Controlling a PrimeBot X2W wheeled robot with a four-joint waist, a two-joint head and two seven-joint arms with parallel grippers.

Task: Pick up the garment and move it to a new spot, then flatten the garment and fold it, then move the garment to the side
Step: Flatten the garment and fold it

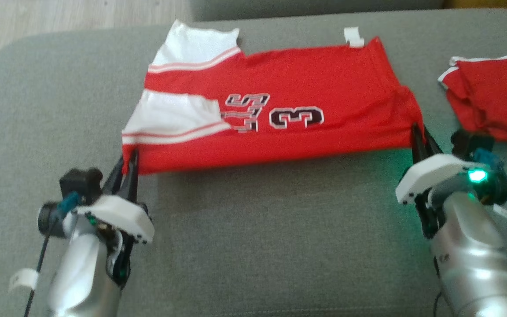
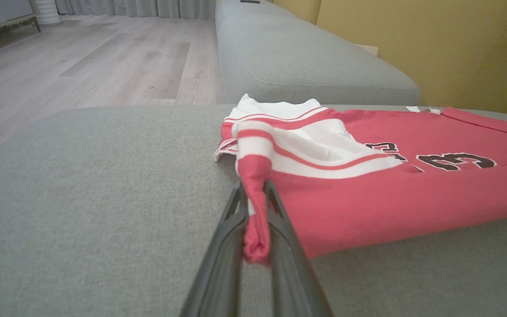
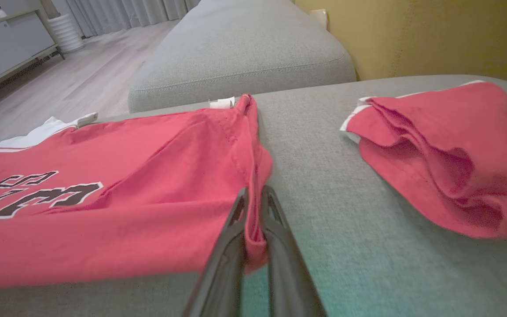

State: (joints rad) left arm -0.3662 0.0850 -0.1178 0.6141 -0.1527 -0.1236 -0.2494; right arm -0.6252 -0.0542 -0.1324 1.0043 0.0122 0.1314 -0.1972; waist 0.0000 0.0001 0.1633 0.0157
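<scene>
**Operator:** What are my grippers doing?

**Spotter:** Your left gripper (image 2: 253,193) is clamping its two dark fingers on the near red corner of the garment (image 1: 306,79), at the end with the white sleeves (image 1: 170,114). A roll of cloth is bunching between the fingers. Your right gripper (image 3: 253,196) is pinching the other near corner the same way, at the hem end.

**Operator:** And where is the garment lying?

**Spotter:** It is lying spread across the grey sofa cushion (image 1: 258,246) and stretching between your two grippers. Its near edge is running almost straight from one to the other. The nearer sleeve is lying over the red front. The number 3 (image 1: 297,118) is facing up, and a white label (image 1: 354,37) is sticking out at the far edge.

**Operator:** Anything beside it?

**Spotter:** A second red garment (image 1: 495,101) is lying crumpled on the same cushion, to the right of your right gripper and apart from the one you are holding. A green light (image 1: 477,176) is glowing on your right wrist. Beyond the cushion, a wooden floor (image 2: 82,57) and a yellow sofa backrest are showing.
</scene>
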